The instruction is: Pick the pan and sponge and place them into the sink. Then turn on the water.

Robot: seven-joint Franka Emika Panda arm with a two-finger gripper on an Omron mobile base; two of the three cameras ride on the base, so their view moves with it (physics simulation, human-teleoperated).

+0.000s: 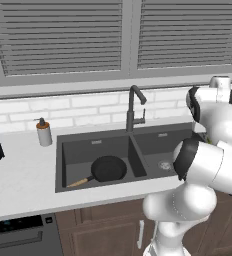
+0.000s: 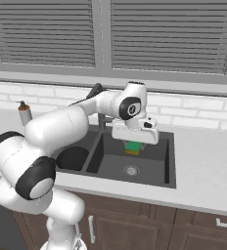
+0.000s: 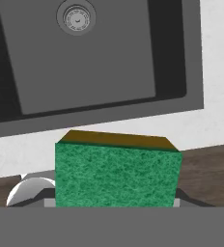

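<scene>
In the left base view you see the pan [image 1: 108, 168] lying flat on the floor of the left basin of the sink [image 1: 63, 150], its wooden handle pointing toward the front left corner of that basin. The dark gooseneck faucet [image 1: 134, 107] stands behind the divider between the two basins, and a soap dispenser [image 1: 43, 132] stands on the counter [image 1: 18, 175] just left of the sink's rear corner. In the right base view you find the gripper [image 2: 133, 145] held over the right basin, above and behind the round drain [image 2: 131, 170], with the sponge [image 2: 133, 147] showing green and yellow directly beneath the hand; part of the pan [image 2: 72, 158] shows in the left basin behind the arm. In the hand view the sponge [image 3: 118, 174] sits low in the foreground, its green face toward the camera and its yellow layer along the upper edge, so you can take the fingers to be pinching it, as they show on either side of it. Beyond it lie the sink's rim and the right basin floor with its drain [image 3: 76, 16].
</scene>
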